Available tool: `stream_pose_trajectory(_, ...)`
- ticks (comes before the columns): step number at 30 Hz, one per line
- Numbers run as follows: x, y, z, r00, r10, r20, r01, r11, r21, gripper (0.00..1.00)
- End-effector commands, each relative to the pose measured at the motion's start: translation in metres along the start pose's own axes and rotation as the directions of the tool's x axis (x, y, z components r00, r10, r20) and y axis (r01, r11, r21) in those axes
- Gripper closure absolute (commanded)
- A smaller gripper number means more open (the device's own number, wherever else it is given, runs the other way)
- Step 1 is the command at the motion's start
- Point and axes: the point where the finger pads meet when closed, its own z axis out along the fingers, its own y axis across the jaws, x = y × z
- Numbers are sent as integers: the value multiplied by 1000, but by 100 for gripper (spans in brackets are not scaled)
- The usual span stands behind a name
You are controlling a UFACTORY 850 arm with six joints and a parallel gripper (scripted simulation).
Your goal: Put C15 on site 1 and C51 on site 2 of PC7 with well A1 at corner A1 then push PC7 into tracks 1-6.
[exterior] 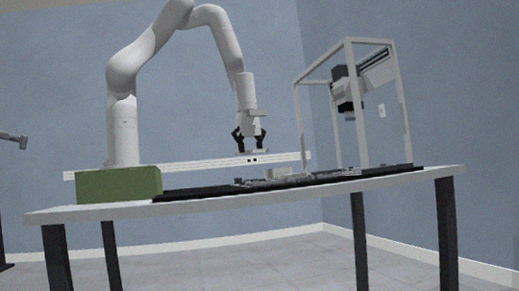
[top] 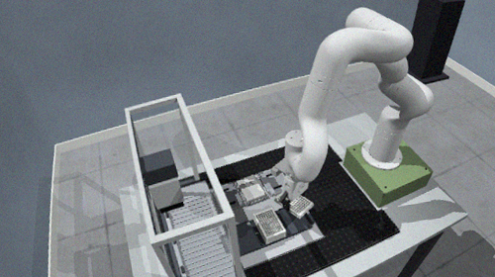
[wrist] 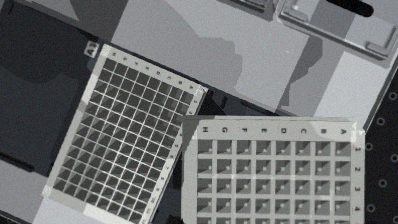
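My gripper is shut on a thin 96-well plate, by its look C15, and holds it level well above the table; it also shows in the top view. Its column letters run H to A across the top edge, and A sits at the right. The fingers themselves are out of the wrist view. Below and to the left lies a second plate with a finer grid, turned askew, with an A1 mark at its upper corner. In the top view it looks thick. A third plate lies further back.
The instrument's white frame with its ribbed loading rails stands left of the plates. The arm's green base is to the right. A grey locator frame shows at the top right of the wrist view.
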Motion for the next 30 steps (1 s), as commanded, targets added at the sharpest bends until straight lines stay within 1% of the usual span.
stream_pose_trajectory(1, 0, -1, -1, 987, 158, -27, -158, 987, -14, 100)
stream_pose_trajectory(8, 0, -1, -1, 924, 382, -29, -382, 924, -7, 100)
stream_pose_trajectory(30, 0, -1, 1, 922, 386, -29, -386, 922, -7, 100)
